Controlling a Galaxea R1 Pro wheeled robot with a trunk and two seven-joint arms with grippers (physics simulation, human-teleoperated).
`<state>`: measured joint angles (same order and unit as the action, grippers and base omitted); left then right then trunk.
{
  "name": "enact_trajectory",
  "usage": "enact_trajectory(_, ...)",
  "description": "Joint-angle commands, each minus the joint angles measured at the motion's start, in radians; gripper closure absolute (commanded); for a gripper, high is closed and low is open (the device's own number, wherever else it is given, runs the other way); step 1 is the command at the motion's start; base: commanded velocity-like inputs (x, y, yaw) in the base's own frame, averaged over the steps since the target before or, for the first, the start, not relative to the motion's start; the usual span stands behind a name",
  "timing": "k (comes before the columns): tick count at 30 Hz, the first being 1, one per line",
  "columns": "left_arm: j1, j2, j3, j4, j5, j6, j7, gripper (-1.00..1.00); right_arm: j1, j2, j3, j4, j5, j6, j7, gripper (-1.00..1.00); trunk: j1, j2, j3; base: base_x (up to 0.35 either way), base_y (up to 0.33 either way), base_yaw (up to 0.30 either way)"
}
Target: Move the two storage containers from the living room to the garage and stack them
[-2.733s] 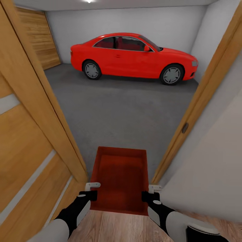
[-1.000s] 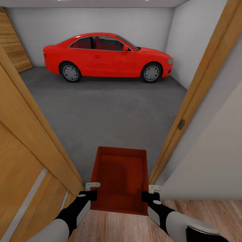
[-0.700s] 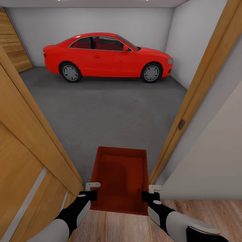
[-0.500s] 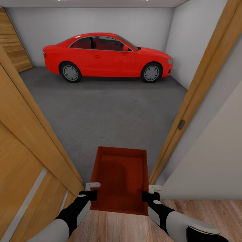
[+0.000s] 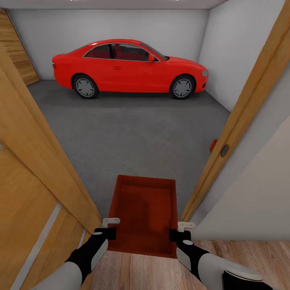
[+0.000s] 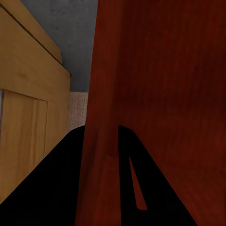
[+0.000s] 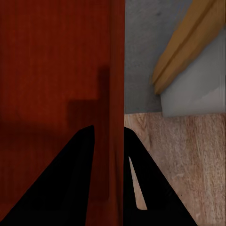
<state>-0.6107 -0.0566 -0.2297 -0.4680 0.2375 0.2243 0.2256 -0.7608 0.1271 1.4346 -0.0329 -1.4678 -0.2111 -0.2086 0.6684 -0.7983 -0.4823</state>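
Note:
I hold one orange-red storage container [image 5: 145, 213] level in front of me, in a doorway, its far end over the garage's dark grey floor [image 5: 133, 129]. My left gripper [image 5: 108, 229] is shut on its left wall and my right gripper [image 5: 181, 230] on its right wall. In the left wrist view the left gripper [image 6: 102, 129] straddles the container's wall [image 6: 165, 94]. The right wrist view shows the right gripper [image 7: 108, 128] clamped over the opposite wall [image 7: 52, 61]. A small orange-red corner [image 5: 212, 145] peeks out past the right door frame; I cannot tell what it is.
An open wooden door [image 5: 36, 169] stands close on my left and the wooden door frame [image 5: 241, 117] close on my right. A red car [image 5: 129, 68] is parked across the garage's far wall. A wooden-slat door [image 5: 14, 52] is far left. Light wood planks [image 5: 137, 274] lie under me.
The camera has moved slightly, and the orange-red corner beside the right door frame has come into view. The container and both grippers keep the same hold.

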Motion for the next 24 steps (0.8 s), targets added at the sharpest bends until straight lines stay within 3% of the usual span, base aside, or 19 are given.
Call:
enact_trajectory(1,-0.001,0.035,0.015,-0.035,-0.003,-0.02,0.014,1.0,0.0,-0.01,0.023,0.011,-0.013,-0.001,-0.003,1.0,0.0,-0.001,-0.001,0.015,0.064,0.0)
enact_trajectory(24,-0.001,0.035,0.015,-0.035,-0.003,-0.02,0.014,1.0,0.0,-0.01,0.023,0.011,-0.013,-0.001,-0.003,1.0,0.0,-0.001,-0.001,0.008,0.005,0.0)
